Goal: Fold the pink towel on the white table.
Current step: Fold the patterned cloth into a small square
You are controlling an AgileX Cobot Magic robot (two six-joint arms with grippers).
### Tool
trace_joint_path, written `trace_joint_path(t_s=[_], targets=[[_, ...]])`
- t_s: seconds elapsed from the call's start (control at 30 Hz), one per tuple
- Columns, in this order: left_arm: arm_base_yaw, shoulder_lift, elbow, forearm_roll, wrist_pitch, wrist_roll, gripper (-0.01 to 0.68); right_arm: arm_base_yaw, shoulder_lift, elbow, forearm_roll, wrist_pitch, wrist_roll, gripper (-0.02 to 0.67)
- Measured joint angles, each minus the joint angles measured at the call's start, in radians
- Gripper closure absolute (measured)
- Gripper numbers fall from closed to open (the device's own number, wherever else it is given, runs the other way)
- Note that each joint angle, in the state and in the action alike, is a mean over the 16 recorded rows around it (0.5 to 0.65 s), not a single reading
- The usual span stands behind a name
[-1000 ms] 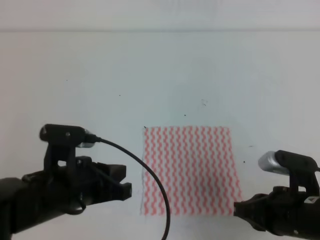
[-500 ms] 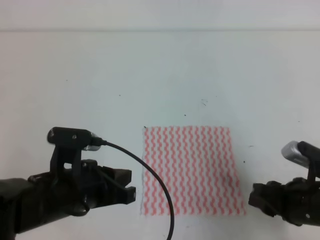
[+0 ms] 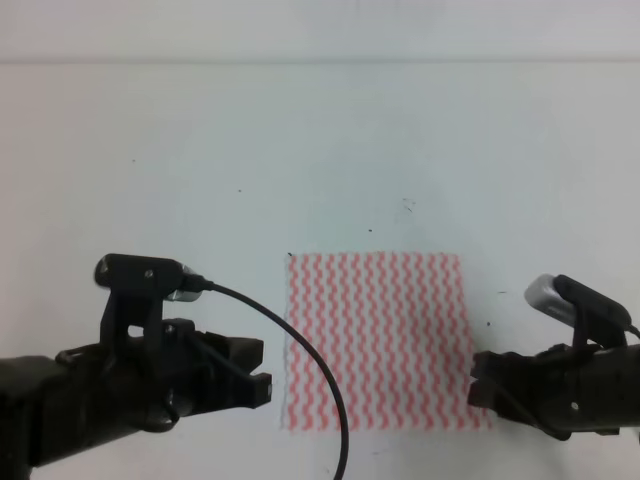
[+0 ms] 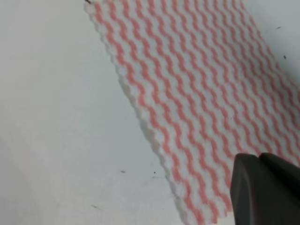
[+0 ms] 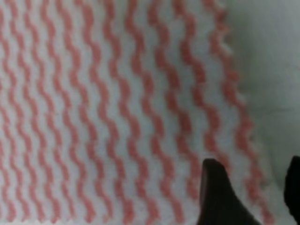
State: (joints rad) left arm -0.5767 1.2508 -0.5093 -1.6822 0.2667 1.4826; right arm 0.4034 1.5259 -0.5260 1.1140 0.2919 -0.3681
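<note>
A broad plain white flat table (image 3: pixel 320 150) fills nearly the whole scene, marked by a few tiny dark specks (image 3: pixel 239 190). Beyond its far edge runs a pale off-white wall strip (image 3: pixel 320 30). The light is even and soft, casting only faint shadows.

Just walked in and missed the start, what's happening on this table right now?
Two robot arms are working on a pink towel lying flat and unfolded on the white table. The left hand hovers beside its near-left corner. The right hand is at the near-right corner, fingers apart over the edge. Neither hand has gripped it.
</note>
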Motion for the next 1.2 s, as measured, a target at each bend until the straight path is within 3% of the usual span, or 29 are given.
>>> trace_joint_path(t_s=[0.5,1.2], targets=[[0.0,0.003,0.0,0.002,-0.004,0.007,0.676,-0.001,0.07,-0.03,-0.006,0.127,-0.002,0.381],[0.0,-0.001,0.0,0.009,-0.018,0.082,0.675,-0.001,0.06,-0.037,-0.017,0.103,-0.001,0.653]])
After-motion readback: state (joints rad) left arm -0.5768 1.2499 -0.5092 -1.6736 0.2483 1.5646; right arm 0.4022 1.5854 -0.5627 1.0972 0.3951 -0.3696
